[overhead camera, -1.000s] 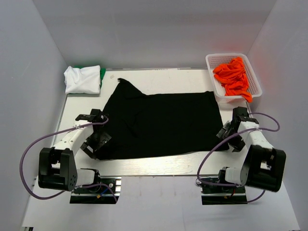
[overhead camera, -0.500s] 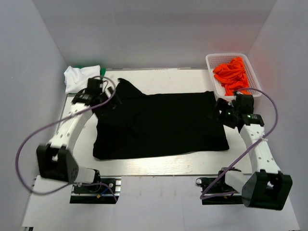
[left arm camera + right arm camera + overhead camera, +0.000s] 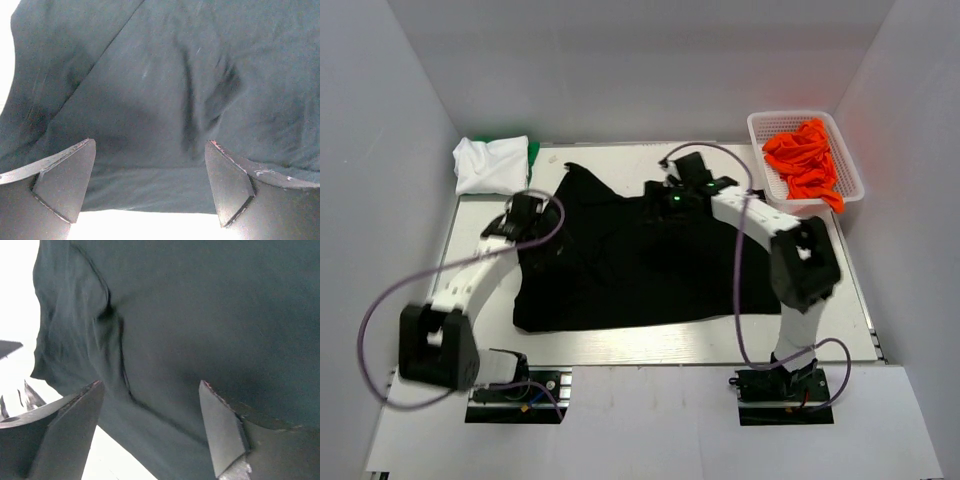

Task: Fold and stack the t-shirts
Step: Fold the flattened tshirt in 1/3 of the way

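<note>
The large black t-shirt [image 3: 640, 265] lies spread flat on the table, one sleeve pointing to the back left. My left gripper [image 3: 525, 218] hovers over its left edge, open, with only black cloth [image 3: 165, 90] under the fingers [image 3: 65, 185]. Reaching across the shirt's back edge near the middle, my right gripper [image 3: 676, 196] is also open and holds nothing. In the right wrist view a seam and a fold of the black t-shirt [image 3: 200, 315] run between its fingers [image 3: 220, 435]. A folded white t-shirt [image 3: 490, 165] lies on a green one [image 3: 533, 152] at the back left. Orange t-shirts [image 3: 805, 160] fill a basket.
The white plastic basket [image 3: 770, 125] stands at the back right corner on the table. Grey walls close in the left, back and right sides. Bare white table [image 3: 650, 345] shows in a strip in front of the black shirt, and cables loop from both arms.
The left arm went from the shirt's near-left corner up to its left edge. The right arm swung from the right edge across to the back middle of the shirt.
</note>
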Controlling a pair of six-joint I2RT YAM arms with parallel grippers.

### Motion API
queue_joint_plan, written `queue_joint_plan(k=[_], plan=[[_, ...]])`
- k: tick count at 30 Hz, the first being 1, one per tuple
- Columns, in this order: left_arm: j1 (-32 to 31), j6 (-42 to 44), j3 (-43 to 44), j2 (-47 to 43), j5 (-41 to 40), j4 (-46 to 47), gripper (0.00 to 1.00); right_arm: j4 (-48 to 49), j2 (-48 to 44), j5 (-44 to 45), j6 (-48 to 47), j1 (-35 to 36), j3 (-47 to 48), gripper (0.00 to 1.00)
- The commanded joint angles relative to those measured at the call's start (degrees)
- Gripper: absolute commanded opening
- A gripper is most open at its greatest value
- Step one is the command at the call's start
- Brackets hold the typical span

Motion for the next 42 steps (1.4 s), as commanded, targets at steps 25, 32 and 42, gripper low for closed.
queue_joint_plan(k=[25,32,42], plan=[[-0.16,-3.52,-27.88,-11.10,5.25,21.32,1.00,-17.41,32.90,19.12,23.54,15.77,39.93,0.19],[-0.16,-4.05,-31.22,-11.64,4.64,21.84,1.00,-13.20,32.73,19.84,18.80,15.60,41.69,0.00],[-0.16,-4.05,-32.46,-9.89,6.22,21.85,1.00,-2.82,32.81,10.06,-0.19,15.77,39.94,0.15]])
